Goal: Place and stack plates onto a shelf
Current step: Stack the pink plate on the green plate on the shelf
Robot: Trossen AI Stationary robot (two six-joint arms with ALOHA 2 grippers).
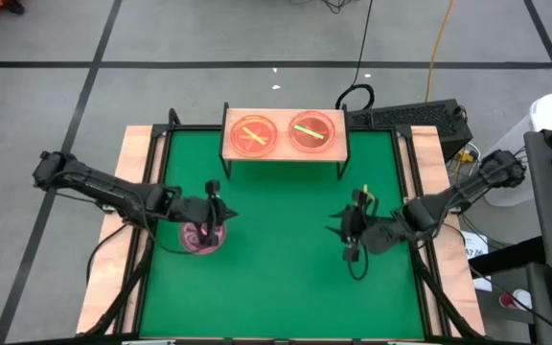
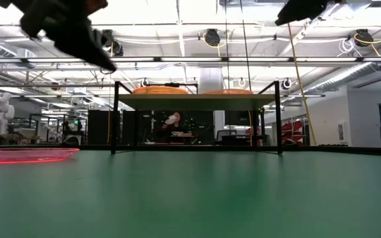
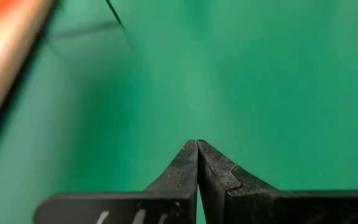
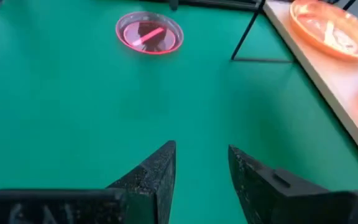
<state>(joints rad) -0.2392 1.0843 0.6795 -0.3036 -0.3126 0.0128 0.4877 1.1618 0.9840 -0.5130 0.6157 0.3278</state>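
Observation:
The shelf (image 1: 284, 153), a light-wood board on thin black legs, stands at the table's far middle. On it sit an amber plate (image 1: 253, 134) with a yellow stripe and a reddish plate (image 1: 312, 131) with a green stripe. Whether more plates lie under either, I cannot tell. A pink plate (image 1: 202, 236) rests flat on the green table at the left and also shows in the right wrist view (image 4: 149, 33). My left gripper (image 1: 226, 214) hangs shut above that plate's far-right rim, well clear of it in the low view. My right gripper (image 4: 202, 149) stands open over the table's right half, with nothing between its fingers.
Bare green table (image 1: 276, 268) lies between the two arms and in front of the shelf. Wooden side strips (image 1: 113, 259) border the table. A black keyboard-like box (image 1: 410, 117) and cables lie behind the shelf's right end.

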